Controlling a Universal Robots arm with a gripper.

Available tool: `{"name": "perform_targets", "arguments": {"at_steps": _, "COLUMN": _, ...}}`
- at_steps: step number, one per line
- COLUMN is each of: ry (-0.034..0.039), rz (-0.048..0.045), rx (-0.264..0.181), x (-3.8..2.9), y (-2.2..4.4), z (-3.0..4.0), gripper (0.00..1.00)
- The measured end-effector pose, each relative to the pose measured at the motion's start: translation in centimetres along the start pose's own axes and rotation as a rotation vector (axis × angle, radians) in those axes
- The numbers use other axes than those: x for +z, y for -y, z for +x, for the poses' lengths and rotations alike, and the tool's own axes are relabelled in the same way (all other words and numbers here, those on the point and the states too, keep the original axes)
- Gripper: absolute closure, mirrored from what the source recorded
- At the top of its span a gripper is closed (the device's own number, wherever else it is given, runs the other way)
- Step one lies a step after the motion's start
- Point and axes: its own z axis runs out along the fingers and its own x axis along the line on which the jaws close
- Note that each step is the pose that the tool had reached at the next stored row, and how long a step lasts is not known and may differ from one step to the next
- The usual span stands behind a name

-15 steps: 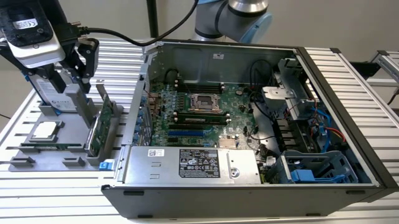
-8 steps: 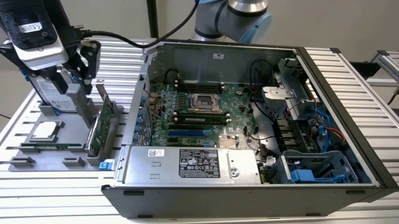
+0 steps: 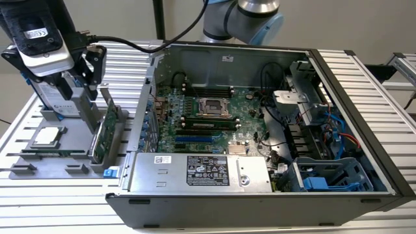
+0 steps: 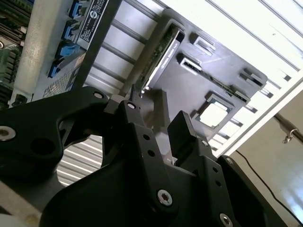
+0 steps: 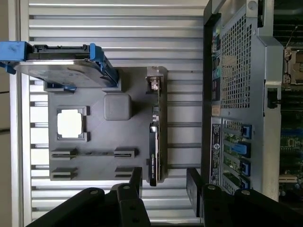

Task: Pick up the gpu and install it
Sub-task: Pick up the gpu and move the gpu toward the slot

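So, gpu (image 5: 157, 132): stands on its thin edge in a slot of the gray tray (image 5: 94, 165). It is right under the gap between the fingers (image 5: 136, 179), and they do not touch it.
Gripper (image 5: 164, 178): hangs over the near end of the gpu, fingers spread wide, nothing between them.
Tray: also holds a hard drive (image 5: 66, 71) with a blue frame and a square chip (image 5: 71, 124), both off to one side of the fingers, well apart.
Computer case (image 5: 236, 94): open, just beside the tray, on the other side of the fingers.
Done: the gripper is lined up over the gpu.
Left: the gpu is not grabbed, not lifted and not in the case yet.
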Motion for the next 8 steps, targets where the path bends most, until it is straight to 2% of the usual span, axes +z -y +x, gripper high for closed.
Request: {"name": "perform_targets", "arguments": {"at_steps": 8, "ry": 0.0002, "rz": 0.001, "rx": 0.0, "x": 0.35, "y": -0.06, "z": 0.01, "gripper": 0.0}}
